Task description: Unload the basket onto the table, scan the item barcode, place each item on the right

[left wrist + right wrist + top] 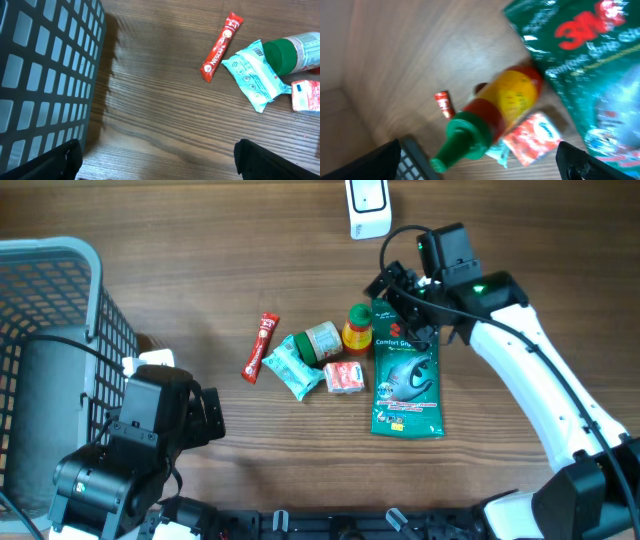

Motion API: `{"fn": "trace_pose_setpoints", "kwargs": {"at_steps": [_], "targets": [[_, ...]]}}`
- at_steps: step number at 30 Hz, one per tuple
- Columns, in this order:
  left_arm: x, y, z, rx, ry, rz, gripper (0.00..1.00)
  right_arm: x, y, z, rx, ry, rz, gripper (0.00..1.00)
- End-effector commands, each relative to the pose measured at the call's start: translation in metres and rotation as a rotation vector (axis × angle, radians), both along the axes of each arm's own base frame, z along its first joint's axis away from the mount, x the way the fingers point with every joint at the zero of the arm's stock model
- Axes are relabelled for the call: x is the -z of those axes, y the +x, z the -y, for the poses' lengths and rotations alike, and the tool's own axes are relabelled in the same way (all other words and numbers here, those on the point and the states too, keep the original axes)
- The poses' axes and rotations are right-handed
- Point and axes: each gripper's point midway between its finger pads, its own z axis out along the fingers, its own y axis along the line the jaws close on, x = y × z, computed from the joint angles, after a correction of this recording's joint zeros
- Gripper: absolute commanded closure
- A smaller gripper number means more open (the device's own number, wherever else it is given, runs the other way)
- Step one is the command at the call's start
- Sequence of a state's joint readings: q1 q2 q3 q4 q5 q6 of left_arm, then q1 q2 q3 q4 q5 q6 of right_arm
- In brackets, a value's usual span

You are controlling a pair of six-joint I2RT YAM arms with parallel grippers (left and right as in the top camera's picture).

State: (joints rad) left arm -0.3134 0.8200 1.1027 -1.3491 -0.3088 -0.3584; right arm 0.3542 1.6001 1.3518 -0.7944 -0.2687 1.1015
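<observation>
Several items lie in a cluster mid-table: a red Nescafe stick (260, 347), a teal packet (295, 367), a green-lidded jar (322, 340), a yellow-and-red sauce bottle (357, 327), a red packet (344, 377) and a green 3M pack (406, 380). My right gripper (398, 298) hovers open above the bottle (495, 110) and the top of the 3M pack (590, 65), holding nothing. My left gripper (205, 415) is open over bare wood beside the basket, left of the stick (221, 46) and teal packet (255, 75). A barcode can be made out on the teal packet.
A grey mesh basket (50, 330) stands at the left edge, close to my left arm, and fills the left of the left wrist view (45, 75). A white scanner-like device (368, 205) sits at the far edge, behind the cluster.
</observation>
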Motion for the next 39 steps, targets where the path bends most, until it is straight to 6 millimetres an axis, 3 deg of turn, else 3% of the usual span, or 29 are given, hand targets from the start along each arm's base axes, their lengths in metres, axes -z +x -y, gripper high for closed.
{"fn": "trace_pose_setpoints", "kwargs": {"at_steps": [1,10,14,22,26,30,35,39], "targets": [[0.000,0.000,0.001,-0.010,-0.014,0.003,0.00,0.003,0.009,-0.017,0.015,-0.040,0.035,0.01],[0.000,0.000,0.001,-0.010,-0.014,0.003,0.00,0.054,0.009,-0.027,0.049,-0.150,-0.051,0.02],[0.000,0.000,0.001,-0.009,-0.014,0.003,0.00,0.066,0.010,-0.029,0.046,-0.160,-0.075,0.27],[0.000,0.000,0.001,-0.009,-0.014,0.003,0.00,0.065,-0.007,-0.044,-0.132,-0.114,-0.095,0.51],[0.000,0.000,0.001,-0.010,-0.014,0.003,0.00,0.053,-0.019,-0.049,-0.367,-0.084,-0.067,0.54],[0.000,0.000,0.001,-0.009,-0.014,0.003,0.00,0.041,-0.028,-0.028,-0.480,-0.198,-0.076,0.55],[0.000,0.000,0.001,-0.010,-0.014,0.003,0.00,0.046,-0.044,-0.016,-0.590,-0.261,-0.109,0.53],[0.000,0.000,0.001,-0.009,-0.014,0.003,0.00,0.046,-0.048,-0.014,-0.778,-0.302,-0.044,0.51]]}}
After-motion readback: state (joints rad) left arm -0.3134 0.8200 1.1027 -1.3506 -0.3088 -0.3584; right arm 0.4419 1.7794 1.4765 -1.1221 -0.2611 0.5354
